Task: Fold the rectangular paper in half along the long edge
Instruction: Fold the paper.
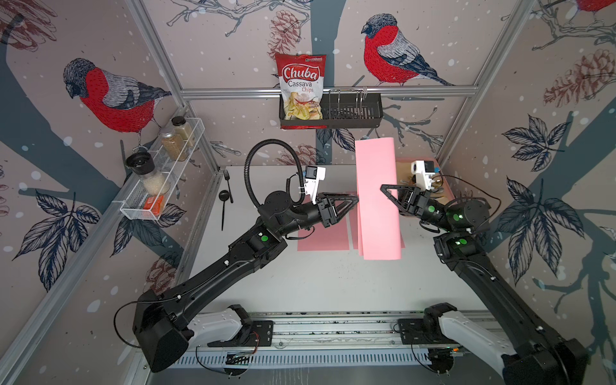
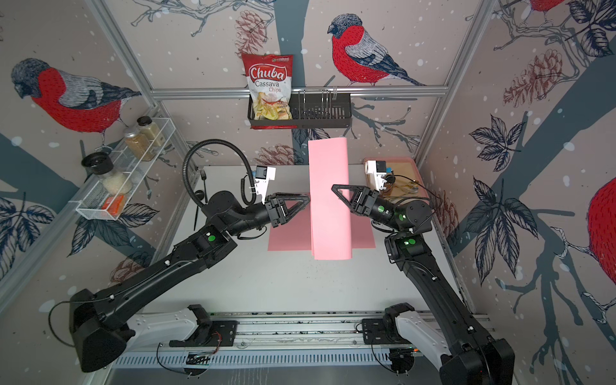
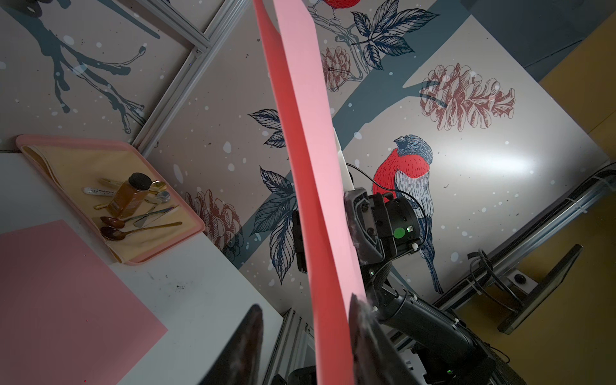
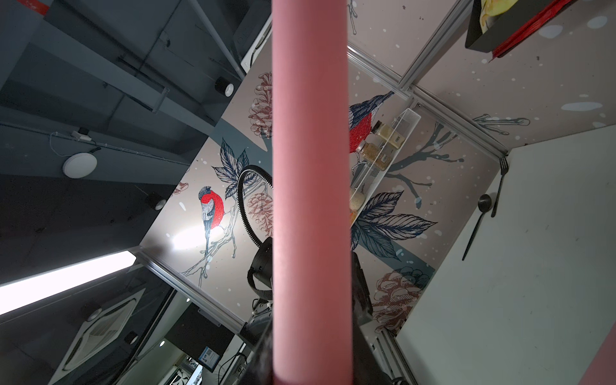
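**Item:** pink rectangular paper sheet (image 1: pixel 375 160), doubled over into a loose, uncreased loop. It is held upright in the air, centre-right, above the white tabletop (image 1: pixel 333 283) and the flat pink sheets (image 1: pixel 323 238).

**Right gripper** (image 1: pixel 385 189): closed on the paper at mid-height.

**Left gripper** (image 1: pixel 354 200): jaws parted, gripping nothing, at the paper's left edge.

**Handling note:** we judge the long edges need matching first. We would hold the right pinch firm, lower the paper flat, then press the crease.

Both top views overlook the table (image 1: pixel 333 283); wrist cameras closely face the lifted paper (image 4: pixel 310 166).
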You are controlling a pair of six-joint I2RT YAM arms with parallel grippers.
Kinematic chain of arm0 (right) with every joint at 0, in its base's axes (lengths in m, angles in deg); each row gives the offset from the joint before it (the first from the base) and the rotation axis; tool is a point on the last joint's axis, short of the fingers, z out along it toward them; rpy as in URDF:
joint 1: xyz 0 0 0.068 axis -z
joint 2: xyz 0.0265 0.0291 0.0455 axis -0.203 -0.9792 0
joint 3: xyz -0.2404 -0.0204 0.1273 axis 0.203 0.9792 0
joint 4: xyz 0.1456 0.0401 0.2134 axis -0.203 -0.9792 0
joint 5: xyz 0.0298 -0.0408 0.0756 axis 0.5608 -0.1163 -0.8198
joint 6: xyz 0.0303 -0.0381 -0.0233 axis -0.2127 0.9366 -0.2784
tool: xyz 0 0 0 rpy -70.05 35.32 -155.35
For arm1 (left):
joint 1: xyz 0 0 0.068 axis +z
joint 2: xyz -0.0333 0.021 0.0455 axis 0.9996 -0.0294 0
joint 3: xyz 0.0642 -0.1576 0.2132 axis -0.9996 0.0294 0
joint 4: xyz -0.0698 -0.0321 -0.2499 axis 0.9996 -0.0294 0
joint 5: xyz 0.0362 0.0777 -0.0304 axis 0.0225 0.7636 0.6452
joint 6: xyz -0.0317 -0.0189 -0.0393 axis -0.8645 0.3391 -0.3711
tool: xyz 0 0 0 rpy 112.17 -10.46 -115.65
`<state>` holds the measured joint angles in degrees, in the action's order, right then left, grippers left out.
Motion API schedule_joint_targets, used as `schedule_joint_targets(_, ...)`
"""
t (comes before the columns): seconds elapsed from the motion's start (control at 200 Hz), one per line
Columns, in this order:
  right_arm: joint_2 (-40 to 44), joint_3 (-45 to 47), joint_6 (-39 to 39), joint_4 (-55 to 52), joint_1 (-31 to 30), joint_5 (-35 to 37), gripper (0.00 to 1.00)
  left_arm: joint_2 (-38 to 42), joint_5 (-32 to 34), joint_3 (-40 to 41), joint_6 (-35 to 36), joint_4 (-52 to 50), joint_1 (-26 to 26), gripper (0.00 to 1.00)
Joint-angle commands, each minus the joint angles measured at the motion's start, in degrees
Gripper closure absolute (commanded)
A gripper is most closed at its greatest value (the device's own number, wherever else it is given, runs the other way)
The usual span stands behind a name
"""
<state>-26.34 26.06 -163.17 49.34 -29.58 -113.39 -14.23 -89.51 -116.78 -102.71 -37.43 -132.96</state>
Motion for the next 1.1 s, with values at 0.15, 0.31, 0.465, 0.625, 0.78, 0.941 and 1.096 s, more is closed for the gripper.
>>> schedule_joint_targets(0.15,-0.32,-0.2,-0.45,2.9,-0.25,-0.1,0.73,-0.84,-2.67,1.51,-2.77,8.88,-0.08,0.54)
schedule_joint_targets(0.31,-0.46,-0.15,0.02,2.27,-0.5,0.25,0.73,-1.75,-3.41,1.63,-3.89,10.68,-0.07,0.53)
schedule_joint_targets(0.465,-0.63,-0.37,0.65,1.77,-0.89,0.44,0.73,-2.19,-3.85,1.63,-4.22,11.0,-0.16,0.53)
schedule_joint_targets(0.625,-0.89,-0.82,2.09,0.17,-1.52,1.13,0.73,-3.06,-4.71,1.63,-5.47,12.84,-0.19,0.52)
schedule_joint_targets(0.78,-1.5,-0.92,3.13,-0.56,-2.43,1.92,0.73,-4.0,-5.46,2.86,-6.44,14.24,-0.23,0.52)
schedule_joint_targets(0.941,-1.99,-1.67,5.04,-2.57,-3.18,2.51,0.73,-4.5,-5.77,2.74,-6.55,14.38,-0.31,0.52)
schedule_joint_targets(1.096,-2.1,-2.38,7.37,-5.55,-3.94,3.14,0.73,-4.83,-5.97,2.77,-6.62,14.47,-0.57,0.53)
